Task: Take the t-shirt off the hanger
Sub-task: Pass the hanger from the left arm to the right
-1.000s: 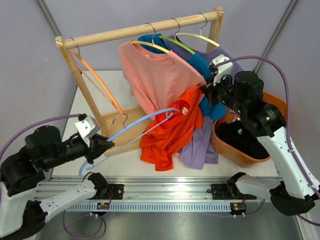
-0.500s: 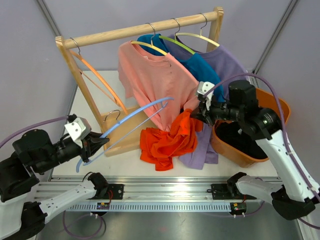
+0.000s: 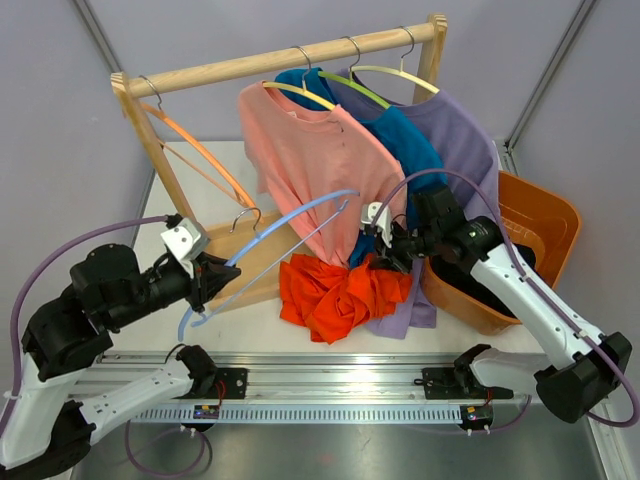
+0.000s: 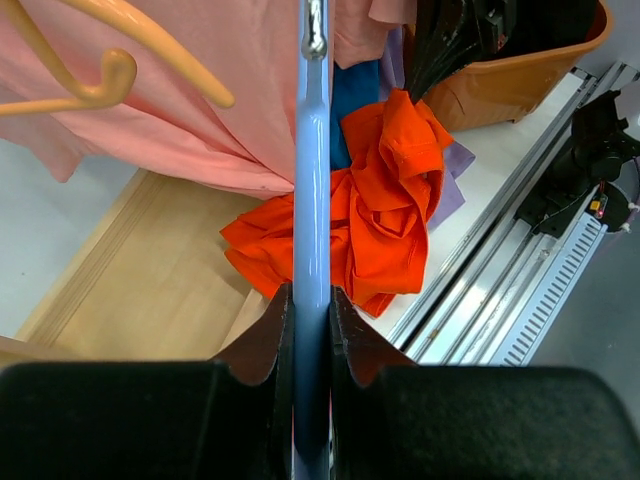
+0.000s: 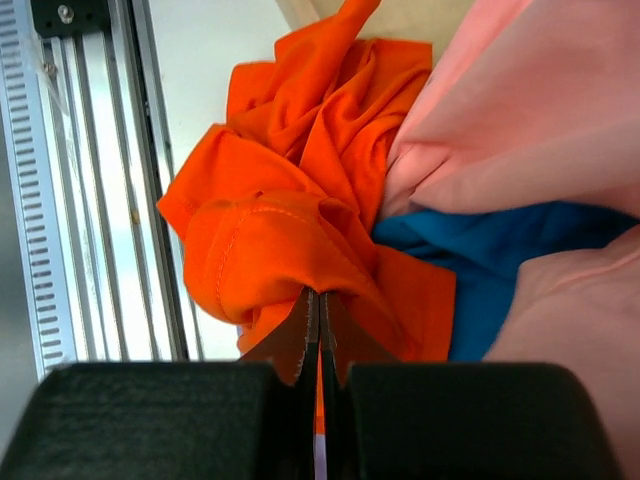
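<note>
Left fingers (image 3: 207, 278), seen from above at 8 o'clock, are standing narrow and clamping the lower end of a light-blue plastic hanger (image 3: 300, 209). Its arc is reaching up towards 1 o'clock, just in front of a pink t-shirt (image 3: 310, 160) hanging on a wooden clothes rack (image 3: 280, 62). Right fingers (image 3: 390, 252) are pinching an orange fabric t-shirt (image 3: 340, 295), which is lying bunched on the white table (image 3: 255, 325) at 6 o'clock of the pink one, with an orange plastic tub (image 3: 540, 215) at its 3 o'clock. The hanger is looking bare, so the garment is probably off it already.

From the left wrist, both fingers are pressing the sides of the blue bar, which is running straight up to 12 o'clock. The orange heap is lying beneath it, spreading towards 3 o'clock, and no cloth is draping over the bar.

From the right wrist, the fingers are meeting on a thick fold of orange cloth at 6 o'clock. The rest is crumpling up towards 12 o'clock against the pink shirt and a blue t-shirt (image 5: 520, 240).

The orange t-shirt is likely handling as light, limp and easily snagged, sagging wherever unsupported. A doubled fold, hem or collar is offering the surest hold, while a single thin layer may be slipping out. The hanger is stiff and smooth, so it may be twisting in a narrow grip.
</note>
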Controlling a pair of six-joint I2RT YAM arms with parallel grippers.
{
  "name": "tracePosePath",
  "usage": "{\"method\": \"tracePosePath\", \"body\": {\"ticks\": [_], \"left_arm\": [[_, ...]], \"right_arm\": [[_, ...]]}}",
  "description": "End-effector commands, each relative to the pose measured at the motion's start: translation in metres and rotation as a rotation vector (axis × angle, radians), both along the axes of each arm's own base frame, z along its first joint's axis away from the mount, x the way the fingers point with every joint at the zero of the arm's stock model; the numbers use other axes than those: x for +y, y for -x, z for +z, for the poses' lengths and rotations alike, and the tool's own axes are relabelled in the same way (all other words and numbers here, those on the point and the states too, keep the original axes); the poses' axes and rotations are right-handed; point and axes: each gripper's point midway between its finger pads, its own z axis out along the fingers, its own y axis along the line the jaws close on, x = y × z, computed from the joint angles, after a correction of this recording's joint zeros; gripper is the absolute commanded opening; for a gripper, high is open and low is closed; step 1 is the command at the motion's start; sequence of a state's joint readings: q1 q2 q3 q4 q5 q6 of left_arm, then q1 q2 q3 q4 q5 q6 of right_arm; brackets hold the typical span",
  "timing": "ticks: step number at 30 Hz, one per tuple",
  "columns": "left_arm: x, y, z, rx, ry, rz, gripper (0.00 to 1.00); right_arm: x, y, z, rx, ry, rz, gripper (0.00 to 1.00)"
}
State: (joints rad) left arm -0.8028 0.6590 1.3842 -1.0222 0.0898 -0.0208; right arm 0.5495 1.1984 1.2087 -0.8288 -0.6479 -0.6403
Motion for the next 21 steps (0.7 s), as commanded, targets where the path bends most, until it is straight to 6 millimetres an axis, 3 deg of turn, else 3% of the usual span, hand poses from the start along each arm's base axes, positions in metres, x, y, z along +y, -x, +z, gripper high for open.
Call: {"method": "tracePosePath", "body": {"ticks": [1,6,11,17,21], "left_arm": [[-0.008,-0.009,0.02,-0.048,0.078,0.017,0.0],[-0.005,-0.01,0.012,-0.007,0.088,0.053,0.0],[0.0,-0.012,-0.002,0.061,0.094,0.117,0.0],[0.007,-0.02,-0.001,0.084,0.156,0.213,0.0],[0.013,-0.028,0.015,0.078,0.181,0.279,0.0]], "right_arm": [[-0.001,0.003,0.002,-0.11,-0.021,0.056,0.02],[-0.01,0.001,-0.006,-0.154,0.004,0.028,0.27],[-0.019,0.005,-0.001,-0.152,0.034,-0.006,0.46],[-0.027,0.025,0.023,-0.147,0.019,0.011,0.64],[-0.027,0.045,0.046,-0.151,-0.044,0.049,0.69]]}}
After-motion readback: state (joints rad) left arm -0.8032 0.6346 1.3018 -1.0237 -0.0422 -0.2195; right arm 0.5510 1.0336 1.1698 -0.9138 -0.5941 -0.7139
